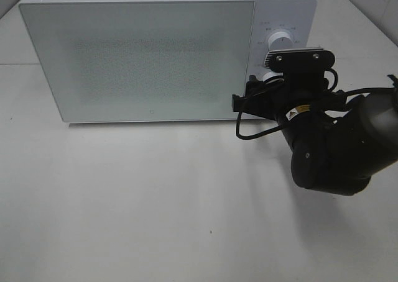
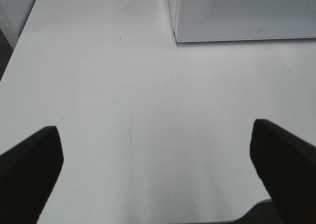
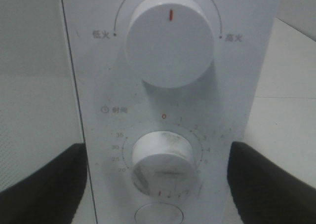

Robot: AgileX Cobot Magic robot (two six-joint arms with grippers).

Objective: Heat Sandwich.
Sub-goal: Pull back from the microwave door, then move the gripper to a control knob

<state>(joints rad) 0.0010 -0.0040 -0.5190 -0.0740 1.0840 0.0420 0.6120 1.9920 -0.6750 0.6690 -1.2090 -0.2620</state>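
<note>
The white microwave stands at the back of the table with its door shut. The sandwich is hidden from every view. My right gripper is open at the control panel. Its dark fingers stand on either side of the lower timer knob without touching it. The upper power knob points straight up. In the high view the right arm reaches to the panel below the upper knob. My left gripper is open over bare white table with nothing between its fingers.
The white table stretches in front of the microwave. In the left wrist view a corner of the microwave shows beyond the gripper, and the table edge runs along one side.
</note>
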